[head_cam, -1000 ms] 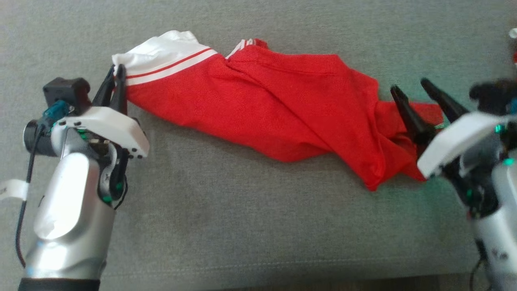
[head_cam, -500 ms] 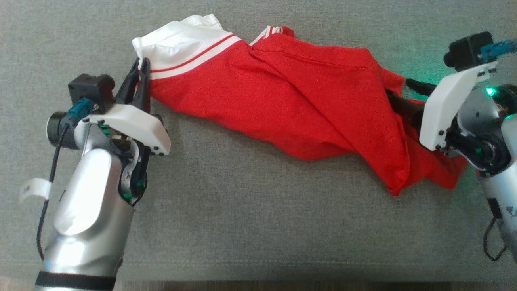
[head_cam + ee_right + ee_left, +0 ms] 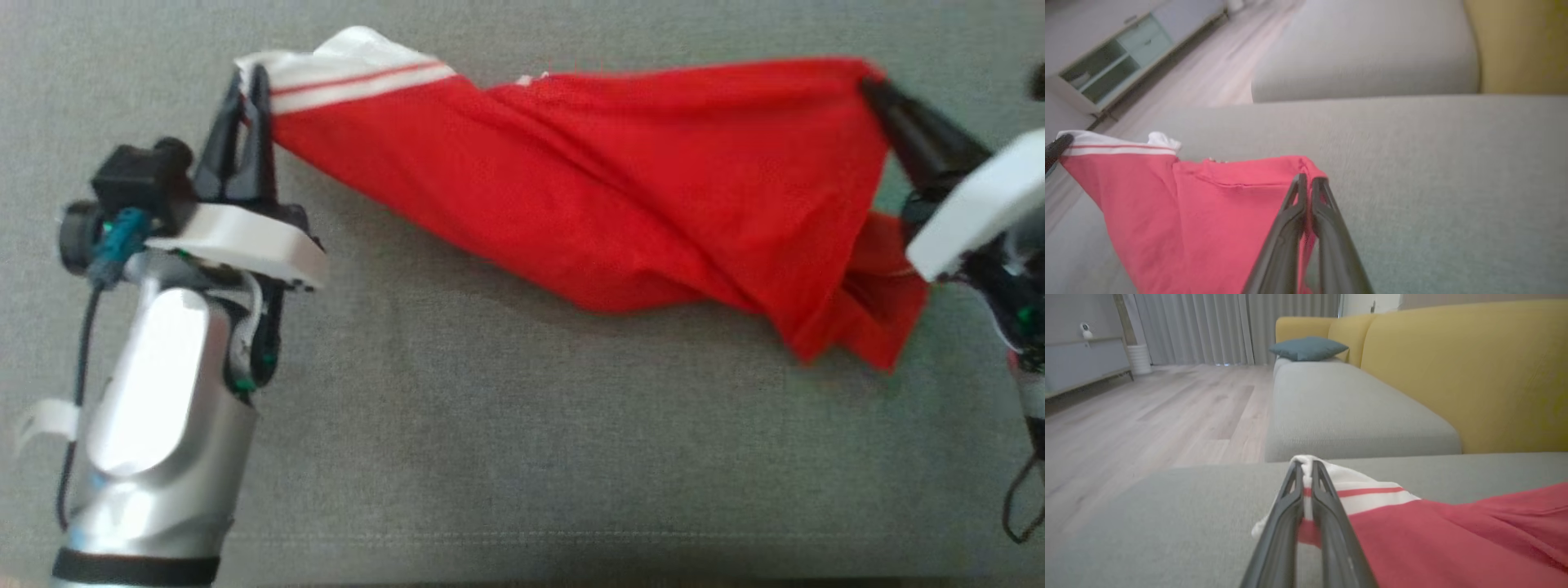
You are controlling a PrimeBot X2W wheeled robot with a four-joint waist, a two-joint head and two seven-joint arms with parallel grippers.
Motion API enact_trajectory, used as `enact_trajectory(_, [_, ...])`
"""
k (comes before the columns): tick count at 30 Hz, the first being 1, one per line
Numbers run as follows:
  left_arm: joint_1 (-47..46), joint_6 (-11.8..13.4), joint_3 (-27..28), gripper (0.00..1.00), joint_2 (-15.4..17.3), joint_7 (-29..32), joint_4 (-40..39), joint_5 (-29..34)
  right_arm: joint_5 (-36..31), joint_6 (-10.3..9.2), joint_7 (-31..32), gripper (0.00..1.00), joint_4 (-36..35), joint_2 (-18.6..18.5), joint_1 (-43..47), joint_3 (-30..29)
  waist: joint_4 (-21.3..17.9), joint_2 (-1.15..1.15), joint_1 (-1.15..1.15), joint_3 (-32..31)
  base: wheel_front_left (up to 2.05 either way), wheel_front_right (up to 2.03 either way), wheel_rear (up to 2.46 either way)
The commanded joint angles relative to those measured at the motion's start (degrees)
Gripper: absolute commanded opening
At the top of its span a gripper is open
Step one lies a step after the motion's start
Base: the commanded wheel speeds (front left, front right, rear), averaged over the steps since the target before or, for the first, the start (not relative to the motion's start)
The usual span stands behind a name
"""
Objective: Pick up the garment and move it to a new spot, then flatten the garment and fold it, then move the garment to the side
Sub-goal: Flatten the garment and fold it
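Head view, left side: my left hand point(image 3: 247, 82) is pinched tight on the white striped band point(image 3: 359, 73) at the left end of the garment point(image 3: 620, 188), with cloth caught between its fingers.
Left wrist view: this backs it up for me. The two dark fingers point(image 3: 1331, 514) clamp the white edge, and the band sits just above the grey sofa seat point(image 3: 1167, 522).
Garment position: it is stretched between my two hands across the sofa seat. The top edge is drawn fairly taut and the lower part sags in twisted folds toward the right. I cannot tell how much of it touches the seat.
Head view, right side: my right hand point(image 3: 869, 86) is closed on the far red corner, and a loose flap dangles below it.
Right wrist view: the fingers meet on the red hem with no gap that I can make out.
Step in hand: I judge this to be the pick-up-and-move step, with both ends gripped and the cloth raised.
Next move calls for: carrying both hands to the new spot at matched height, holding the spread so the twist can drop out, then lowering evenly so the cloth lands flat for folding.
Risk: the bunched right side may land creased.
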Motion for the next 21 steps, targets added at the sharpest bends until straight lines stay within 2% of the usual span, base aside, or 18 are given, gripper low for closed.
enact_trajectory(1, [-1.5, 0.7, 2.8, 0.00, 2.6, -0.9, -3.4, 0.8, -0.7, 0.37, -2.7, 0.00, -3.4, -1.3, 0.9, -1.1, -0.7, 0.00, 0.00, -1.0, 0.00, 0.00, 0.00])
enact_trajectory(9, [-2.7, 1.6, 4.6, 0.00, 6.1, -2.1, -13.0, 2.4, -3.5, 0.37, -13.9, 0.00, -10.8, -2.1, 2.1, -7.8, -3.0, 0.00, 0.00, -5.4, 0.00, 0.00, 0.00])
enact_trajectory(14, [-5.3, 0.9, 5.1, 0.00, 8.4, -0.9, -19.2, 2.8, -3.6, 0.37, -16.2, 0.00, -14.8, -3.1, 0.4, -11.8, -4.0, 0.00, 0.00, -8.0, 0.00, 0.00, 0.00])
enact_trajectory(21, [-12.0, -0.1, 5.5, 0.00, 11.6, 2.2, -27.6, 4.4, -3.8, 0.37, -16.3, 0.00, -20.3, -5.8, -4.8, -16.8, -4.7, 0.00, 0.00, -11.5, 0.00, 0.00, 0.00])
